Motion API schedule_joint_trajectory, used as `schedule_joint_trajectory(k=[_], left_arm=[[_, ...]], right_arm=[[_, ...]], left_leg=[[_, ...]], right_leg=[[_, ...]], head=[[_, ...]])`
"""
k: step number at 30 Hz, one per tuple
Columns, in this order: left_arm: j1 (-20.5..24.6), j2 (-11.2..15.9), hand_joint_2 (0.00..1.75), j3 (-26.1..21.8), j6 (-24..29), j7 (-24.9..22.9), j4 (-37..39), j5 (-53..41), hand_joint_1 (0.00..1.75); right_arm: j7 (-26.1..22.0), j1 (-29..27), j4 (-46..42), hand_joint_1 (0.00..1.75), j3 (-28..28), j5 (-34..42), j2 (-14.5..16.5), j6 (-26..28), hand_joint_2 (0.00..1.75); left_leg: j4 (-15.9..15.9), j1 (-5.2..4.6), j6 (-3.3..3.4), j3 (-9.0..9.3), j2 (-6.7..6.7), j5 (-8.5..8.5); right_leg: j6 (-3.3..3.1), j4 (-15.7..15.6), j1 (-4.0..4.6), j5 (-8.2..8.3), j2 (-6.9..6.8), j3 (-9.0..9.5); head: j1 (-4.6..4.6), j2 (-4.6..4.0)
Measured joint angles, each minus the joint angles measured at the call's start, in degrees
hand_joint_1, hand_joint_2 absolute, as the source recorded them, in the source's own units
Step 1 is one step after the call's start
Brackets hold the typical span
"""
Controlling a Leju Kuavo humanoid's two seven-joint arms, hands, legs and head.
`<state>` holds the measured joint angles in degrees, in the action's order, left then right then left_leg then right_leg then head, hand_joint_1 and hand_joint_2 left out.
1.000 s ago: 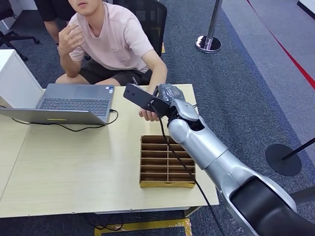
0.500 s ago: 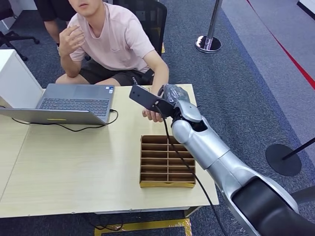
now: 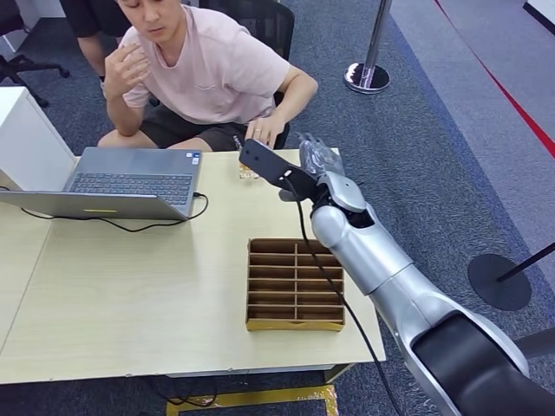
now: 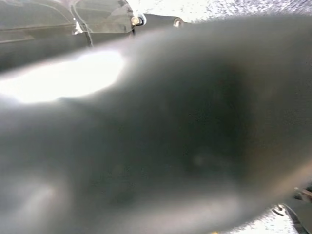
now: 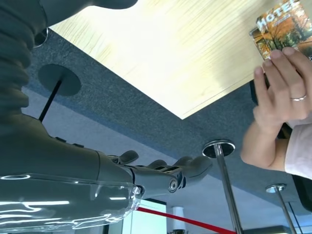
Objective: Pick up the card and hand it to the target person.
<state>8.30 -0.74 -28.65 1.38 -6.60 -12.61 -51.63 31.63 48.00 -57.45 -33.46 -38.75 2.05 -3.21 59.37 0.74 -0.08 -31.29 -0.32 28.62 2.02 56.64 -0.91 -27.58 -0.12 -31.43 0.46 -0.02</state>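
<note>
card (image 5: 282, 27): lies flat on the table (image 3: 164, 277) at its far edge, under the person's fingers (image 5: 283, 83); "HOTEL" print legible
card vs right hand (image 3: 317, 156): card is seen just beyond the hand, toward the person; released, long axis not judged
right hand: fingers spread, nothing held
left hand: state cannot be told, wrist view blurred
hidden: part of card covered by person's fingers

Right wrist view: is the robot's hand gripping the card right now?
No. The card lies on the table under the person's hand, while the right hand holds nothing.
</note>
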Motion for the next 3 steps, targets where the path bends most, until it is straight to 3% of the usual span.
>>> schedule_joint_trajectory(k=[3], left_arm=[[0.00,0.00,0.00,0.32,0.00,0.00,0.00,0.22,0.00]], right_arm=[[-0.28,-0.01,-0.18,0.00,0.31,0.15,-0.10,0.26,1.75]], left_leg=[[0.00,0.00,0.00,0.00,0.00,0.00]], right_leg=[[0.00,0.00,0.00,0.00,0.00,0.00]], head=[[0.00,0.00]])
